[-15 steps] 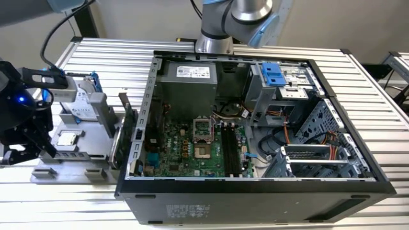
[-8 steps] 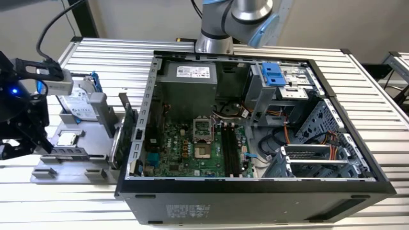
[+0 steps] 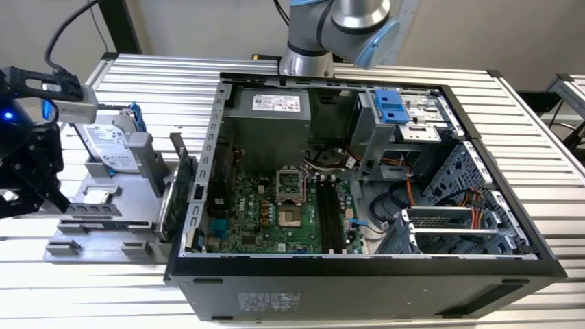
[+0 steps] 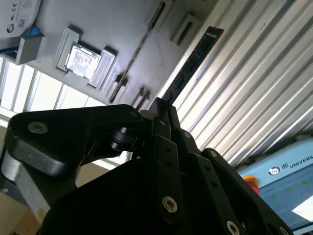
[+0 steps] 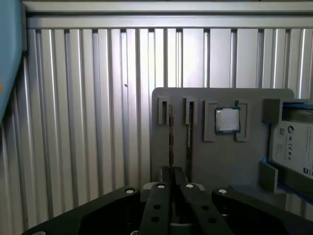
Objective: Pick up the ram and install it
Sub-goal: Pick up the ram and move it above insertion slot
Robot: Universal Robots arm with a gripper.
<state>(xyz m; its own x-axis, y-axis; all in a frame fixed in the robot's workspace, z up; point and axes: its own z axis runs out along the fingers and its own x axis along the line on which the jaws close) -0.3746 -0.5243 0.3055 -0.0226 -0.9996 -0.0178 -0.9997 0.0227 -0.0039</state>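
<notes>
The ram (image 4: pixel 193 61) is a thin, light, stiff board, and likely a brittle one. Its chips and contact edge should not be squeezed or twisted. The sound hold is across its two flat faces along the upper long edge, kept square so the stick cannot lever sideways.

It stands on edge over the grey holder (image 5: pixel 220 161), in line with one of the holder's narrow slots. A second thin stick (image 4: pixel 138 54) is in the neighbouring slot. The gripper (image 4: pixel 161 108) hangs over the holder with its fingers pressed flat on the ram. I cannot tell whether the board has left its slot, and the gripper body hides how far along the board the grip falls.

The wrist points straight down at the holder, fingers in line with the slots. The hard drive (image 5: pixel 293 147) sits at the holder's edge, apart from the fingers.
</notes>
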